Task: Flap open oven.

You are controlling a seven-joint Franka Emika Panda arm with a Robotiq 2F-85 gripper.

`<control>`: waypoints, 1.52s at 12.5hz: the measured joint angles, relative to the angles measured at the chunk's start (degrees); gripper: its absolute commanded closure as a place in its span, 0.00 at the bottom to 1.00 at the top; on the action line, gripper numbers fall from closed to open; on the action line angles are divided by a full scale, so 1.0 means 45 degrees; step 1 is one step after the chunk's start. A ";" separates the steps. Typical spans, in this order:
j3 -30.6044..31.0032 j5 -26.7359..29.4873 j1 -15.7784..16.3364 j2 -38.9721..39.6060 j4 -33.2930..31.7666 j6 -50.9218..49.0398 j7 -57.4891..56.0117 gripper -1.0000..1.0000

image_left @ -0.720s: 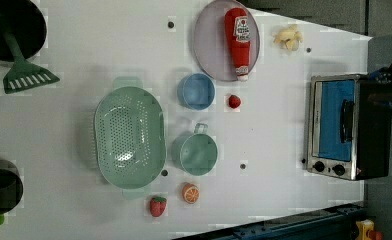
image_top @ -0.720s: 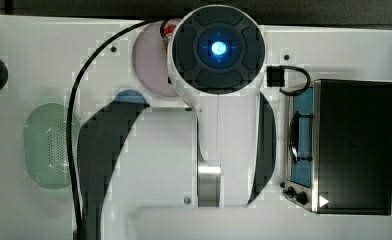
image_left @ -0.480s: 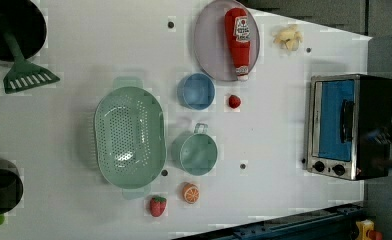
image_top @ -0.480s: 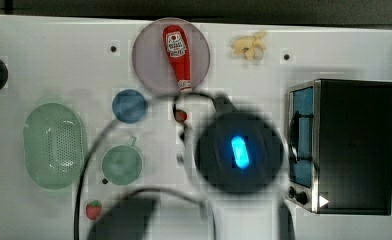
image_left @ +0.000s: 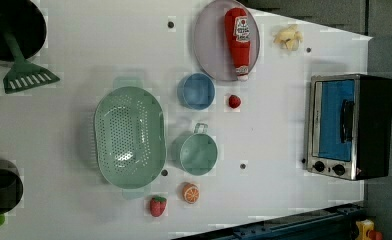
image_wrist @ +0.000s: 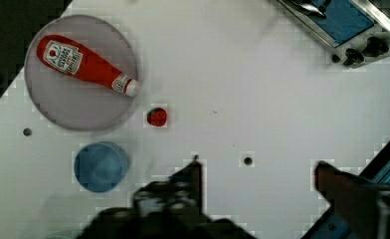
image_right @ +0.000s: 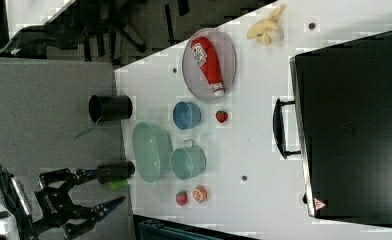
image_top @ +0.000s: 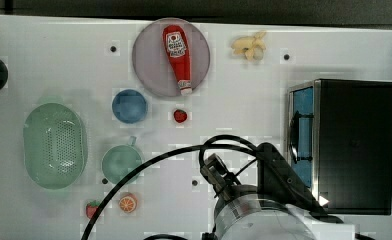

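At the top view's right edge of the table (image_top: 244, 80): oven (image_top: 354, 145), door shut, handle facing the dishes | gripper (image_wrist: 257, 174): fingers spread, nothing held, above bare table, apart from oven | ketchup (image_top: 178, 56) lies on plate (image_top: 149, 70)

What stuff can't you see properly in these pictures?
- Inside the oven: the blue-tinted door glass hides it in the left view.
- The oven's knobs: the arm covers that corner in the top view.
- Ketchup bottle label: too small to read in the top view.
- Inside the black pot: too dark in the left view, and cut off by the edge.
- Gripper: its fingers are blurred in the wrist view.
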 measured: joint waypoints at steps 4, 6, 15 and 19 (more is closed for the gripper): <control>-0.0064 0.0088 0.0107 0.1091 -0.0124 -0.0027 0.0018 0.82; -0.0090 0.0092 0.0092 0.1781 -0.0497 0.0095 0.0017 0.82; -0.2326 -0.1188 0.0050 0.3945 -0.0995 0.2453 -0.5201 0.82; -0.3441 -0.2024 -0.0055 0.4810 -0.1318 0.5574 -0.9118 0.82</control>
